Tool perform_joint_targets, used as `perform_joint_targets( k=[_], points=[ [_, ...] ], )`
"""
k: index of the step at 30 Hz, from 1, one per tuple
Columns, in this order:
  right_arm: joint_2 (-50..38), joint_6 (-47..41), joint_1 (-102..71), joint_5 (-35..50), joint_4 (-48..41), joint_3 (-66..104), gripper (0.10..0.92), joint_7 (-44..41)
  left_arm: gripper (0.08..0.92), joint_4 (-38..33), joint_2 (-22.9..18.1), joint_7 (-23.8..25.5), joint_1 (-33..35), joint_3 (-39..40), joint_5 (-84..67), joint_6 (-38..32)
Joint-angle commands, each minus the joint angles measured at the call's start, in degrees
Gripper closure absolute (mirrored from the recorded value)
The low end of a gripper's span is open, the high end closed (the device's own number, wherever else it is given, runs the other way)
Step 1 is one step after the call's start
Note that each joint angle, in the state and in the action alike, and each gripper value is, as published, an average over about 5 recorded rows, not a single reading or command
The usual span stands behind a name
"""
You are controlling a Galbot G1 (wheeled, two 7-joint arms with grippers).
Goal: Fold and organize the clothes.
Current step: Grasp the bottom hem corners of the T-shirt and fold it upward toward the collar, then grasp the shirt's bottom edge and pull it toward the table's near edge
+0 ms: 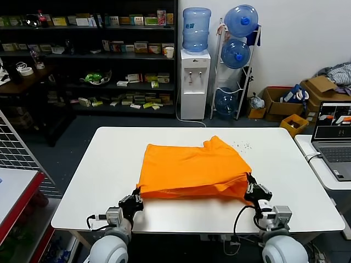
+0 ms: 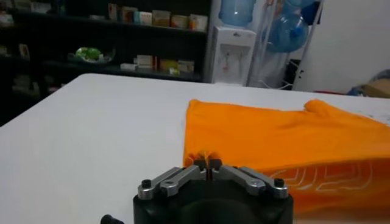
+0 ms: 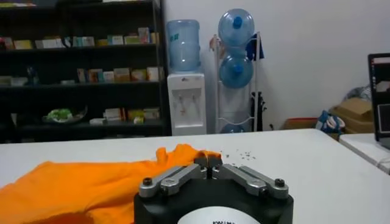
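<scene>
Two grippers are seen at the near edge of a white desk (image 1: 98, 181), one at each near corner of an orange T-shirt (image 1: 192, 167). At the shirt's near left corner, the left gripper (image 1: 135, 193) is shown with its fingers (image 2: 200, 164) drawn together, a thin sliver of orange fabric seemingly pinched between them. At the near right corner, the right gripper (image 1: 250, 179) is shown with its fingers (image 3: 208, 162) likewise drawn together on an orange edge. The shirt is spread across the middle of the desk, already doubled over in part, with a sleeve or collar bunched at the far right. A fold is judged to be in hand, with both near corners gripped; the next move is expected to call for both corners being released, so that the cloth is left lying on the desk. White outlined lettering (image 2: 317, 178) is seen on the underside in the left wrist view, but it cannot be read. Beyond the desk, a water dispenser (image 1: 195, 82), shelves of boxed goods (image 1: 131, 49) and an open laptop (image 1: 335, 137) are visible; no label is legible
</scene>
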Motion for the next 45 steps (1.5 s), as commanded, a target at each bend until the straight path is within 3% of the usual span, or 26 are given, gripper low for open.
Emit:
perform_joint_targets(
  k=[1, 5, 10, 21, 27, 31, 40, 45],
  points=[
    [-0.7, -0.9, 8.3, 0.7, -7.0, -2.6, 0.900, -0.4, 0.896, 7.2, -0.8, -0.3, -8.0, 2.1, -0.5, 0.7],
    [-0.1, 0.2, 9.9, -0.5, -10.0, -3.6, 0.844, -2.1, 0.850, 10.4, -2.1, 0.0, -10.0, 2.3, -0.3, 0.7],
    [0.4, 3.4, 10.4, -2.9, -12.7, -3.3, 0.700, -4.5, 0.709, 11.3, -3.2, 0.0, -10.0, 1.6, 0.2, 0.7],
    [-2.8, 5.9, -4.1, -4.4, -6.9, 1.8, 0.380, -9.6, 0.388, 1.5, -3.0, 1.5, 4.2, -3.1, 1.7, 0.1],
    [-3.6, 4.0, -9.8, -1.6, -7.1, 3.6, 0.228, -10.2, 0.225, 2.4, -3.9, 3.0, 7.6, -3.3, 1.7, -1.5],
    [-3.4, 1.9, -10.2, 0.8, -7.6, 3.7, 0.204, -10.5, 0.181, 4.4, -5.1, 3.4, 5.5, -3.7, 1.9, -1.7],
    [-2.9, -0.5, -7.6, 4.5, -10.3, 2.7, 0.203, -10.5, 0.177, 8.3, -6.7, 3.6, 1.5, -4.5, 2.1, -1.7],
    [-2.7, -0.3, -6.5, 4.9, -11.3, 2.3, 0.265, -10.7, 0.177, 9.5, -7.2, 3.5, 0.9, -4.4, 2.7, -2.2]
  ],
)
